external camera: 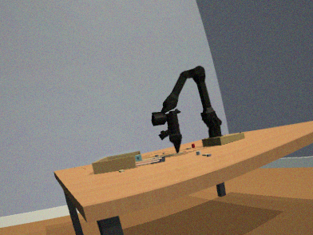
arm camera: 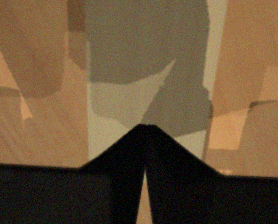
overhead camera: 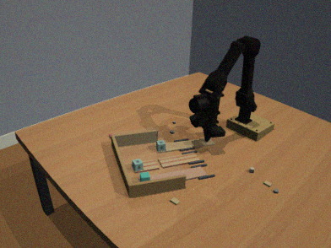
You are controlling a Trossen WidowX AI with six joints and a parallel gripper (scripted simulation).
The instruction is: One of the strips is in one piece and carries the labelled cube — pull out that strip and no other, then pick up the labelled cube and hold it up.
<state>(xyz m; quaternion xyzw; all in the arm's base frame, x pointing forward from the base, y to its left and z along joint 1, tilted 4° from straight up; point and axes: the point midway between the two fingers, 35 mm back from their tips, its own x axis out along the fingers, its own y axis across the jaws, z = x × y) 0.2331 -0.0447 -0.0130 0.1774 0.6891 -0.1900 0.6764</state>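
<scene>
My gripper (overhead camera: 207, 141) (external camera: 178, 152) (arm camera: 146, 133) is shut and empty, its tips down on or just above the outer end of the far pale strip (overhead camera: 179, 146) (arm camera: 100, 142). This strip looks unbroken and reaches past its dark side bars toward the arm's base. A blue-grey cube with a dark mark (overhead camera: 160, 146) (external camera: 138, 157) stands on its tray end. The middle strip (overhead camera: 179, 160) shows a gap, and another marked cube (overhead camera: 138, 164) stands at its tray end. The near pinkish strip (overhead camera: 169, 174) has a plain teal cube (overhead camera: 144, 176) at its end. The wrist view shows no cube.
A low-walled wooden tray (overhead camera: 156, 187) (external camera: 113, 164) surrounds the cube ends and is open toward the arm. Dark bars (overhead camera: 196, 162) lie beside the strips. A pale small cube (overhead camera: 252, 169), a tan chip (overhead camera: 175, 201) and a red piece (external camera: 193, 145) lie outside.
</scene>
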